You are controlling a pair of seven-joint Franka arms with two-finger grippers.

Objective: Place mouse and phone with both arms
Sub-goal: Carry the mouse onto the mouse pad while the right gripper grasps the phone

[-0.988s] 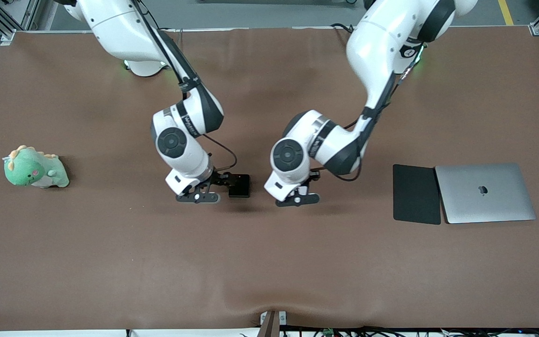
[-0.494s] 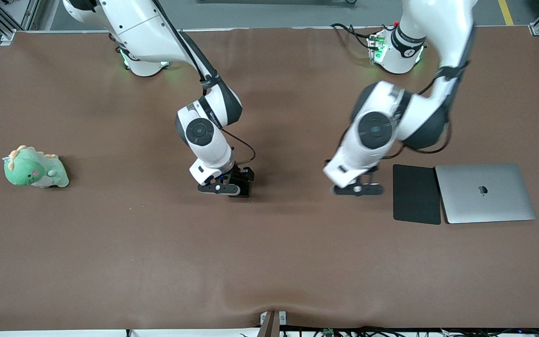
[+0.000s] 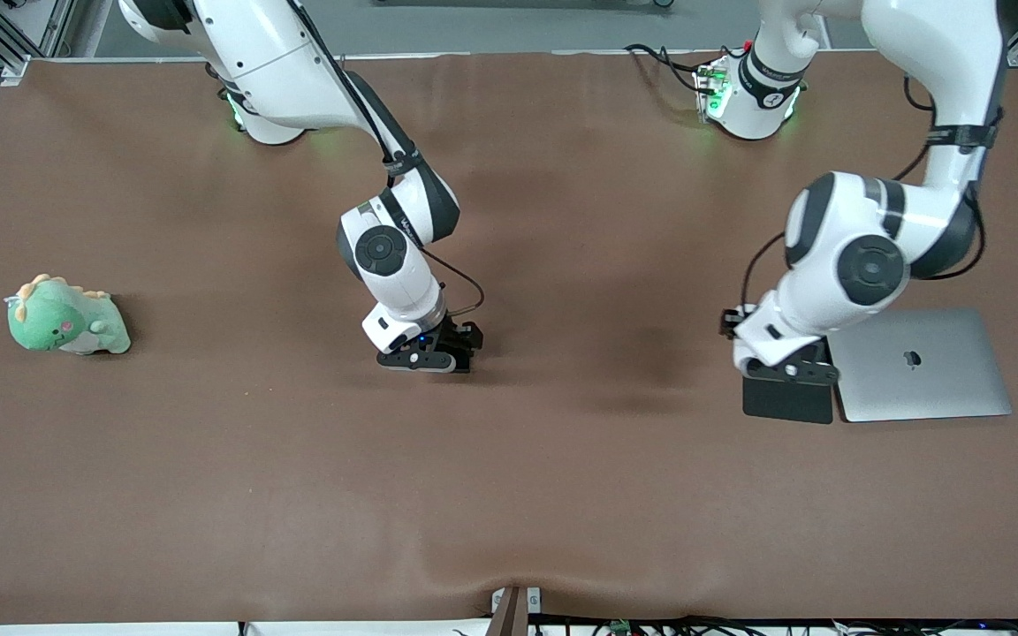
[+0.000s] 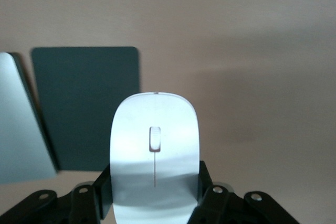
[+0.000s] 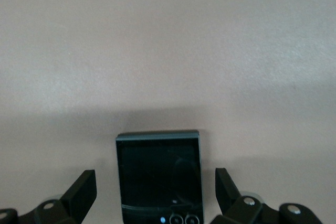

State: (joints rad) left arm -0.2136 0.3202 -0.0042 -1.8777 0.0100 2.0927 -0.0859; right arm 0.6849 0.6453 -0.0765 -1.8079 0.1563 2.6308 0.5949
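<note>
The white mouse (image 4: 155, 124), with a thin grey line on top, is clamped between the black fingers of my left gripper (image 4: 155, 183), which is shut on it. In the front view the left gripper (image 3: 790, 371) hangs over the black pad (image 3: 787, 402) beside the laptop, and the mouse is hidden under the hand. The black glossy phone (image 5: 159, 174) lies flat on the brown table. My right gripper (image 5: 156, 192) stands open astride it, one finger on each side with a gap to the phone's edges. In the front view the right gripper (image 3: 425, 356) covers most of the phone.
A closed silver laptop (image 3: 915, 364) lies beside the pad at the left arm's end of the table. A green plush dinosaur (image 3: 65, 316) sits at the right arm's end. A brown mat (image 3: 509, 495) covers the table.
The left arm has swung from the table's middle to over the black pad, carrying the mouse. The right gripper has shifted over the phone and now straddles it.
</note>
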